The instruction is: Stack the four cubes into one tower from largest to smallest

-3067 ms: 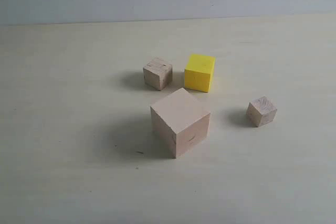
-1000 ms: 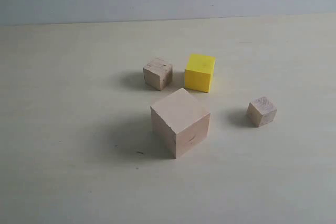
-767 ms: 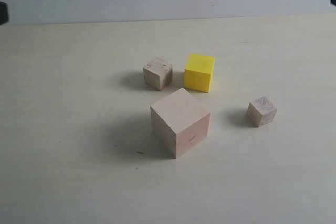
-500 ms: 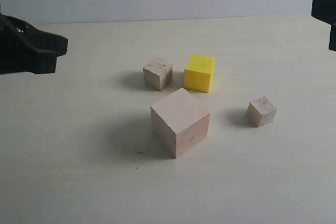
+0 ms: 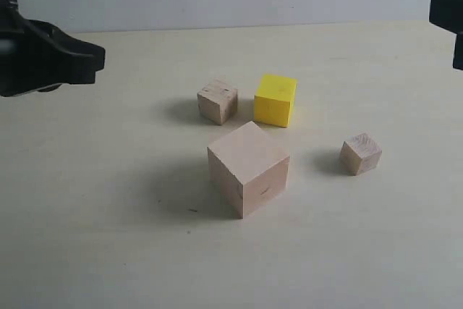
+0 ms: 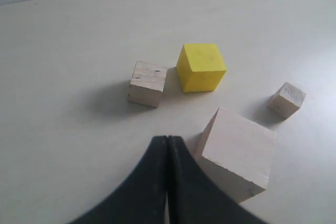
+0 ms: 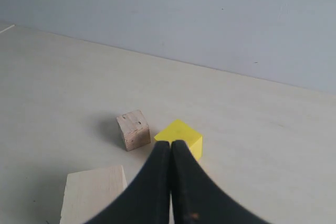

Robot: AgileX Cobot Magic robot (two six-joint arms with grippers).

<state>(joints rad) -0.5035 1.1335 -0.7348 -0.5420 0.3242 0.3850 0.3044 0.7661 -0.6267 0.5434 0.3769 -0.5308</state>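
My left gripper (image 6: 167,140) and right gripper (image 7: 171,144) are both squeezed closed, holding nothing. The yellow cube (image 7: 185,131) sits straight ahead of my right gripper's tips, so I think that arm is nearer. The big pale cube (image 5: 248,168) waits beside it.

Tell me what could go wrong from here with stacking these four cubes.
1. The yellow cube sits close beside a small wooden cube; a finger going down between them might knock the neighbour away.
2. Both the left gripper and right gripper are shut; reaching down without opening would likely shove a cube.
3. The large cube seems turned differently from the yellow one, so a careless placement could leave overhang.
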